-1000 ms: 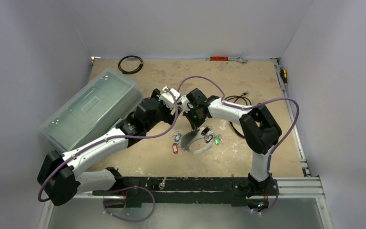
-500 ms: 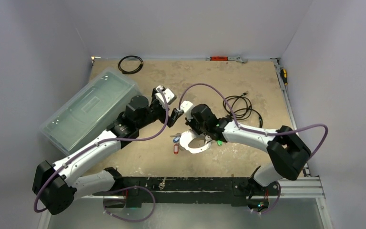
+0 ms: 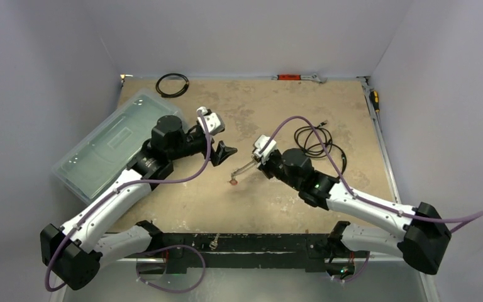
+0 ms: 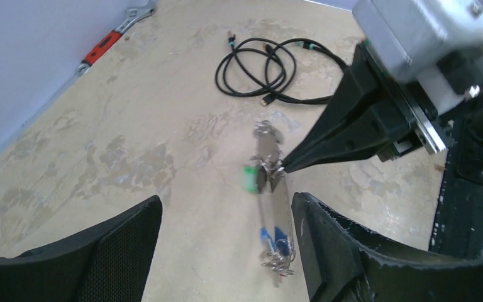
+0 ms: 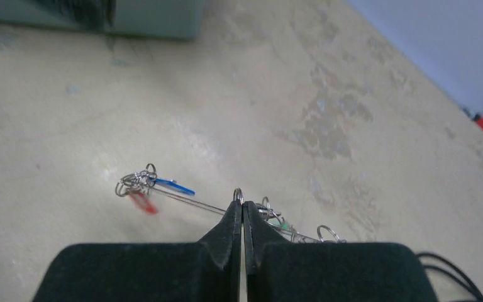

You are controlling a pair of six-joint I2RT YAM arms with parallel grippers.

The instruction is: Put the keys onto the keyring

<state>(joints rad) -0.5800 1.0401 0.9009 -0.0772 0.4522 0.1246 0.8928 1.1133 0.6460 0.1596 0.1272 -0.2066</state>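
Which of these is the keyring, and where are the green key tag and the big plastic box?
keyring [image 4: 278, 211], left wrist view, on the middle of the silvery hoop, seen edge-on.
green tag [image 4: 249, 178], left wrist view, on the tag's face.
plastic box [image 3: 116, 146], top view, on its lid.

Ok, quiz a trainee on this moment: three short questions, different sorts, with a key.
1. True or false: the left gripper holds the keyring.
2. Which hangs nearest the right gripper? A the red tag; B the green tag; C the blue tag.
3. Fill in: the right gripper's jaws are ____ on the keyring.
Key: 1 false, its jaws stand open, apart from the keyring; 2 B; 3 shut.
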